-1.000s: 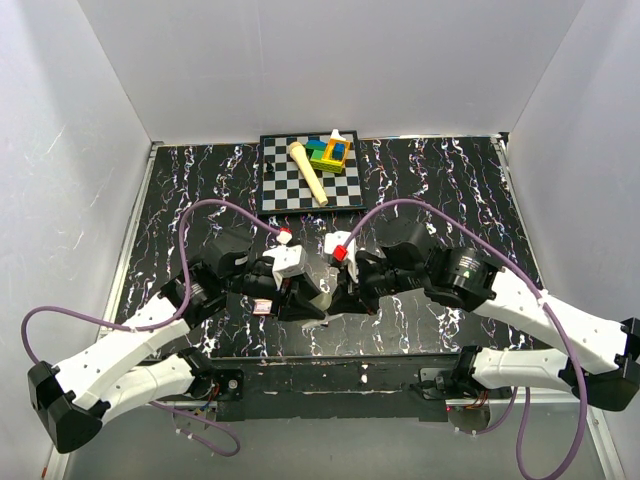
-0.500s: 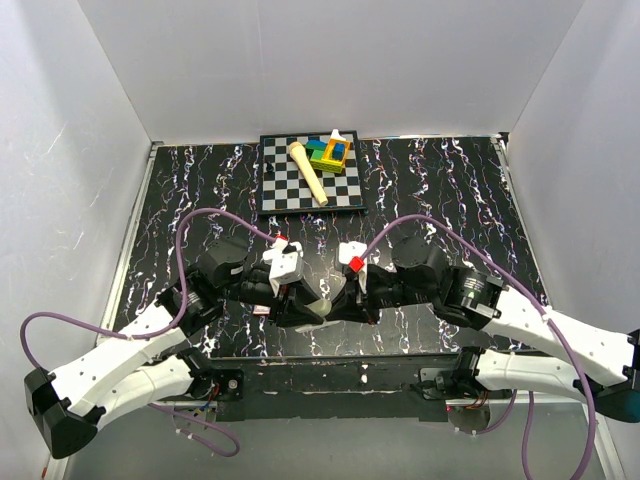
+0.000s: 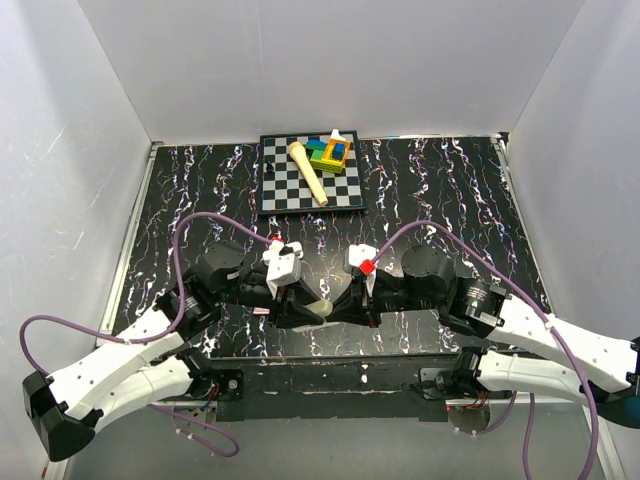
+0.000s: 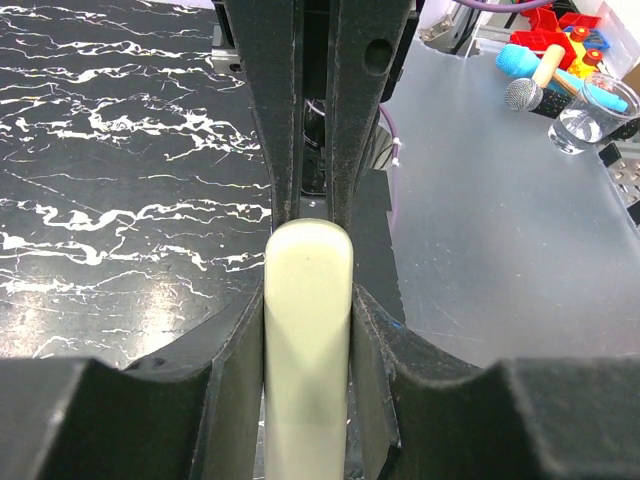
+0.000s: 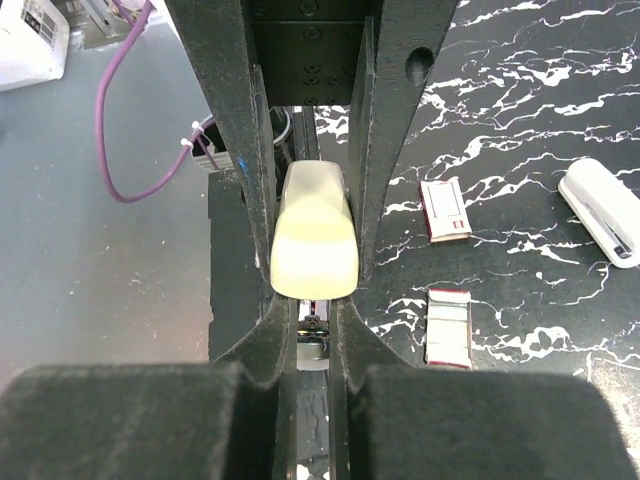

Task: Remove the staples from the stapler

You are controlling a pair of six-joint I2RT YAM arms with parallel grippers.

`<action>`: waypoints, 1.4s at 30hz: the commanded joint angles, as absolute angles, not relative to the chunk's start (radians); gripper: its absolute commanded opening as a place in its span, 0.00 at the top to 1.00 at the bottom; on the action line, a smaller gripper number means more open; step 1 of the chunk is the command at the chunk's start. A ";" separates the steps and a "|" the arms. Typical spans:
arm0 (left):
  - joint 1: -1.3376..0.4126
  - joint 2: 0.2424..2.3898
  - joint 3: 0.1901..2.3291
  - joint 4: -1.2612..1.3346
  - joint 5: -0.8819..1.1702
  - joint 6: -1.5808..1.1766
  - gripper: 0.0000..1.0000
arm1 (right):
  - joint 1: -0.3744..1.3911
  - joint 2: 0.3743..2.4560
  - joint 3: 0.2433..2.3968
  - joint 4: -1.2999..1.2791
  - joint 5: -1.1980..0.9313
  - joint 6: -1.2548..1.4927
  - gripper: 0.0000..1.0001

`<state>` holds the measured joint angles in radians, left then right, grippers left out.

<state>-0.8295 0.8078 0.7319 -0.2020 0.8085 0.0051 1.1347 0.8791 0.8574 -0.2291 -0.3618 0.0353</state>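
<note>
A cream stapler hangs high over the near middle of the table, held between both arms. My left gripper is shut on its cream body, which fills the gap between the fingers. Facing it, my right gripper has its jaws almost together on a thin metal part just under the rounded cream end. So my right gripper is shut on the stapler too. The staples are hidden from view.
On the table beside the grip lie a small red-and-white box, a red-edged tray with grey stripes and a white oblong object. A chessboard carrying a wooden pin and coloured blocks sits at the back.
Both grippers have stayed at about the same height with the stapler. The right wrist has drawn back to the right. Both grips look unchanged.
</note>
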 commanded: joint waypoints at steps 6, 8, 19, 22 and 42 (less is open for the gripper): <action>-0.808 0.703 0.750 -0.075 0.713 -0.025 1.00 | 1.146 0.836 0.746 -0.439 -0.391 0.086 0.99; -0.810 0.695 0.747 -0.069 0.703 -0.028 1.00 | 1.146 0.835 0.732 -0.434 -0.394 0.094 0.99; -0.808 0.666 0.735 -0.054 0.655 -0.031 1.00 | 1.157 0.804 0.660 -0.384 -0.403 0.141 0.99; -0.805 0.672 0.738 -0.055 0.664 -0.029 1.00 | 1.158 0.802 0.664 -0.379 -0.399 0.143 0.99; -0.807 0.769 0.756 -0.103 0.657 -0.020 1.00 | 1.164 0.795 0.854 -0.451 -0.265 0.115 0.99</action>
